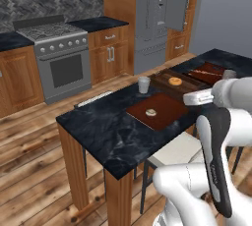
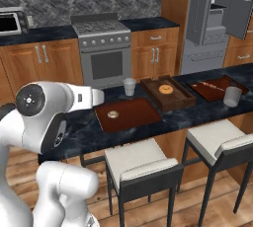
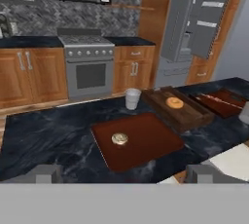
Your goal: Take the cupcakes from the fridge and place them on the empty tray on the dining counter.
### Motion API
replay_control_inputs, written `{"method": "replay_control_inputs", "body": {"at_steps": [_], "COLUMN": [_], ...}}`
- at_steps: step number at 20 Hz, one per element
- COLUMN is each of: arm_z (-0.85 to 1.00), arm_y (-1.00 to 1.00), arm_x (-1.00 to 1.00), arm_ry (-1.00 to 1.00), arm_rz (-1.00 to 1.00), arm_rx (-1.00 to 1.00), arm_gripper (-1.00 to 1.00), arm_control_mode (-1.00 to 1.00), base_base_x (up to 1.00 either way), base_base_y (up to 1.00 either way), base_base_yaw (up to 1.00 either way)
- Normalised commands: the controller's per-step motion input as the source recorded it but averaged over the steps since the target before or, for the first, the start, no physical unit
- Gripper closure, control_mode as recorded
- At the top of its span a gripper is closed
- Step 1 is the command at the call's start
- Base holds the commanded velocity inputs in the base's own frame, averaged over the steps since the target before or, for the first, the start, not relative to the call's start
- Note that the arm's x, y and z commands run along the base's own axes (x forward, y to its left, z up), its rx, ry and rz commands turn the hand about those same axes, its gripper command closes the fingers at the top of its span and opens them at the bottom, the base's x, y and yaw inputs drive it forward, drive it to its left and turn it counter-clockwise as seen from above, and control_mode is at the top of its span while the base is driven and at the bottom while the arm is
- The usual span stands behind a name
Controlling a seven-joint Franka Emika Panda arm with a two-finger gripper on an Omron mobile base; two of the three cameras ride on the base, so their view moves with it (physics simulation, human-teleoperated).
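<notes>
Even, shadowless rendered light, flat and fairly bright, no glare; coarse, slightly soft low-resolution textures throughout.

From behind the arm I see the dining counter stretching ahead, and the tray lies flat on it with one cupcake sitting on its near part. A grey cup stands just beyond the tray. Farther off, the fridge stands open.

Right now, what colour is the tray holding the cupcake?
Dark reddish-brown tray; clearest in the hand view.
</notes>
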Motion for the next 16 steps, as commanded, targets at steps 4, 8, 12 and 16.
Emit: {"method": "replay_control_inputs", "body": {"at_steps": [4,8,12,16], "arm_z": [0.00,-0.07,-0.20,0.00], "arm_y": [0.00,0.06,0.03,0.00], "arm_x": [-0.93,-0.71,-0.23,0.00], "arm_ry": [0.14,0.02,-0.07,0.00], "arm_rz": [0.00,0.00,0.00,0.00], "arm_rx": [0.00,-0.04,-0.05,0.00], "arm_gripper": [-1.00,-1.00,-1.00,-1.00], "arm_control_mode": [-1.00,-1.00,1.00,1.00], "base_base_x": [0.00,0.00,-0.01,-0.49], "base_base_y": [0.00,0.00,0.00,-0.35], "base_base_yaw": [0.00,0.00,0.00,0.00]}}
